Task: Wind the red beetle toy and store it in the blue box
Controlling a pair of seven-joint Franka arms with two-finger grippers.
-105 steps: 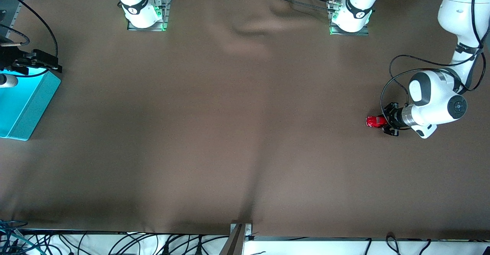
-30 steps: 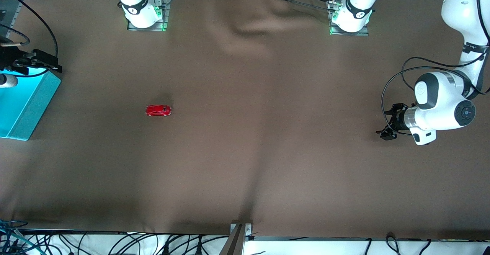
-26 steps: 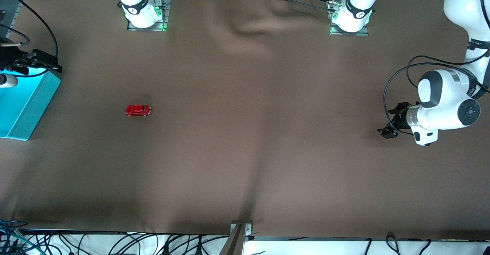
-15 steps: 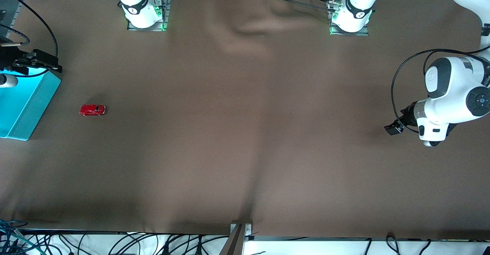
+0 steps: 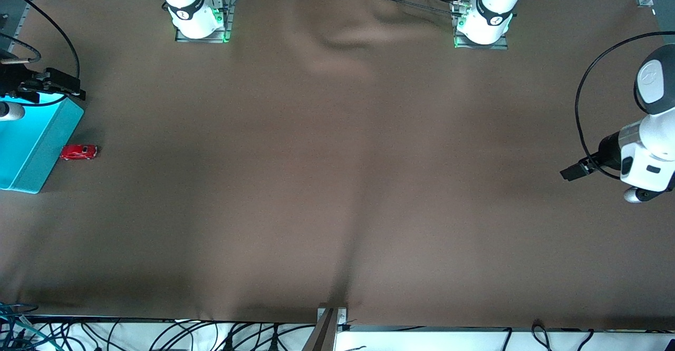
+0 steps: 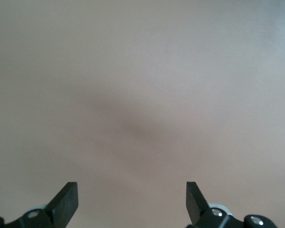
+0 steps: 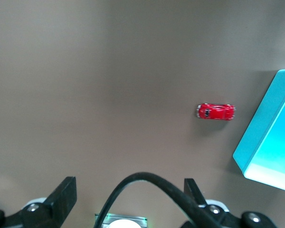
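1. Item: red beetle toy (image 5: 79,152). Upright on its wheels on the brown table cloth (image 5: 337,182), at nine o'clock in the front view, toward the right arm's end of the table. Just beside the side wall of the blue box (image 5: 50,150); cannot tell whether touching. Held by neither gripper.
2. Item: blue box. Resting on the cloth at the nine o'clock edge of the front view, open top facing up, pale cyan inside, darker teal walls. Partly cut off by the frame edge.
3. Item: right gripper (image 7: 129,186). Hanging over the rim of the blue box, at roughly eleven o'clock from the toy in the front view. Fingers spread wide, nothing between them. Toy and a corner of the box both visible below in the right wrist view.
4. Item: left gripper (image 6: 130,190). Over bare cloth at three o'clock in the front view, toward the left arm's end of the table, well apart from toy and box. Fingers spread wide, nothing held; only plain cloth beneath.
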